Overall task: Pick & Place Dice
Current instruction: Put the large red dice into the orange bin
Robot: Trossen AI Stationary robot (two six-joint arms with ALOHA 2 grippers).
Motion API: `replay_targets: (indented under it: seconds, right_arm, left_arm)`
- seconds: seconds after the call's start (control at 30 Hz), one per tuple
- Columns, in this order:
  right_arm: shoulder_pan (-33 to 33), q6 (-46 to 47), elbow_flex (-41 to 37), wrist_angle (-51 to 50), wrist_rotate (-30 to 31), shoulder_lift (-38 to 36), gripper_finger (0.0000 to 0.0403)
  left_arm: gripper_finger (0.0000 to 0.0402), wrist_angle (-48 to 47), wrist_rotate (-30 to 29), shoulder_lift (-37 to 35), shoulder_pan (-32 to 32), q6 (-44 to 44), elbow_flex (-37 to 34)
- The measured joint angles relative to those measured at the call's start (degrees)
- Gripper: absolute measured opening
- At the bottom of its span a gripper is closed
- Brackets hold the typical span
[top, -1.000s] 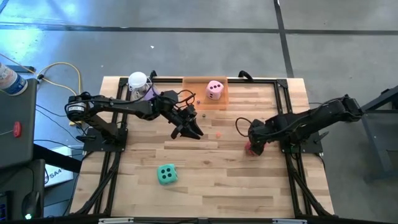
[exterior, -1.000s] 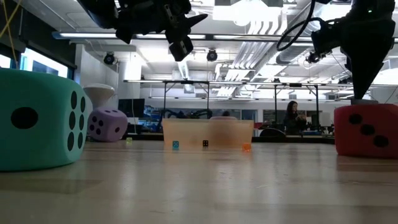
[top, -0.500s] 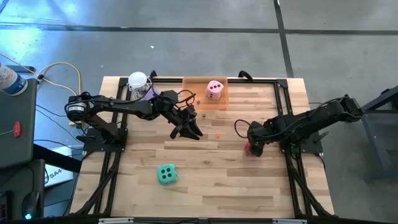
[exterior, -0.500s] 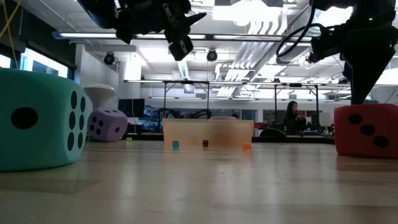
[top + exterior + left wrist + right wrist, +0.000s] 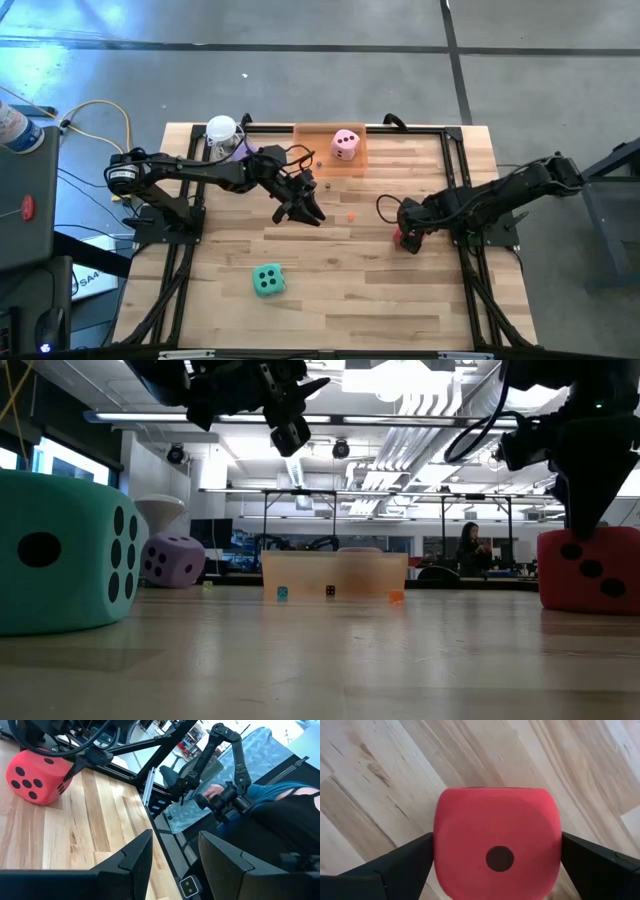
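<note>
Spanning pale wood planks (image 5: 330, 270) — bright ceiling lights (image 5: 400, 375)

The high view looks straight down on the table (image 5: 330, 270); the low view looks level across it; both share the red die (image 5: 400, 237).

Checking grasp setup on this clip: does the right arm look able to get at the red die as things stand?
Probably yes. The right gripper is directly over the red die, open, with a finger on each side, and bare table around it. Nothing blocks the way. The left gripper hangs mid-table.
</note>
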Motion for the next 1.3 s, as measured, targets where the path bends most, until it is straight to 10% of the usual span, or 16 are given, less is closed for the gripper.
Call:
replay_targets:
  seconds: [0.93, 1.3]
  right_arm:
    - [-0.04, 4.24, -2.43, 5.54, -2.05, 0.36, 0.0354]
    - [-10.78, -16.39, 13.95, 2.85, 8.77, 0.17, 0.0354]
  left_arm:
    - [0.0155, -0.43, -0.04, 0.00, 0.02, -0.04, 0.00]
    - [0.0155, -0.26, 1.71, 0.00, 0.50, -1.58, 0.00]
